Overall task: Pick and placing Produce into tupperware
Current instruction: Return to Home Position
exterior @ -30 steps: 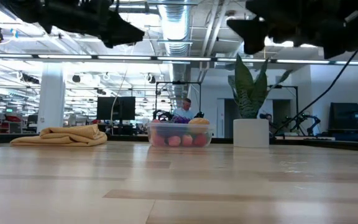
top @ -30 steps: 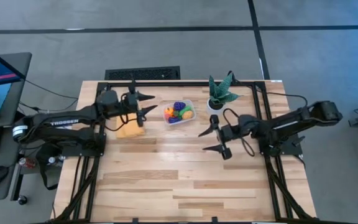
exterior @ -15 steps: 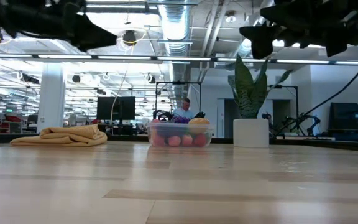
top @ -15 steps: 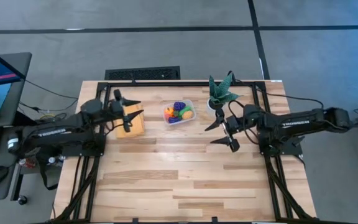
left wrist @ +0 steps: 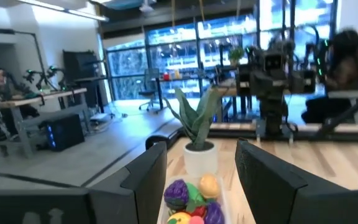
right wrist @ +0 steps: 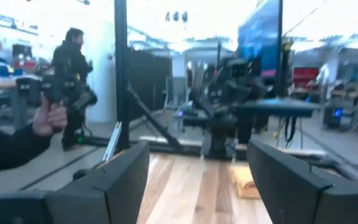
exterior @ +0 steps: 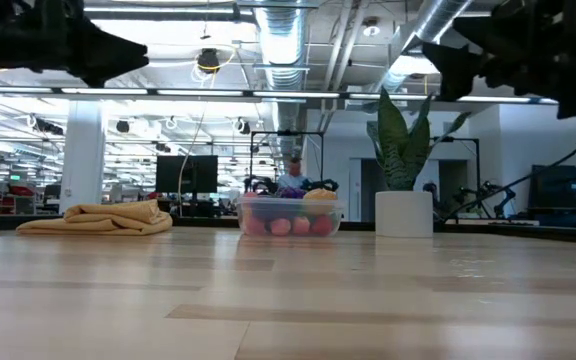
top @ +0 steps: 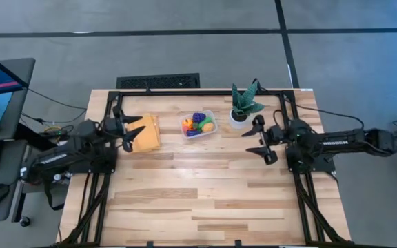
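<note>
Produce point(top: 198, 124) check from my remote seat: the tiny toy fruit and veg, purple grapes on top with orange, yellow, green and red bits around them, are heaped inside the small clear rectangular plastic tub point(top: 214, 117). That tub sits on the light wooden counter point(top: 198, 200) toward the far edge, roughly mid-width. It's between the flat tan-yellow folded cloth point(top: 150, 138) on the left arm's side and the spiky green plant in a white pot point(top: 242, 109) on the right arm's side, touching neither. On the low cam, pinkish-red pieces show through the tub's see-through wall and a yellow-orange one pokes above the rim.

Left end effector point(top: 136, 131) hangs over the cloth's edge nearest its own arm, aimed toward the tub. It's released: the two dark fingers point(left wrist: 146, 180) are partly open with nothing between them, and the left wrist cam looks through the gap at the toys and the plant. Right end effector point(top: 257, 142) hovers just beside the plant pot on the side away from the tub, also released, fingers spread and empty. Both ride well up off the counter on the low cam. Right wrist cam catches a person's hand point(right wrist: 48, 121) holding some dark gadget beyond the counter.
</note>
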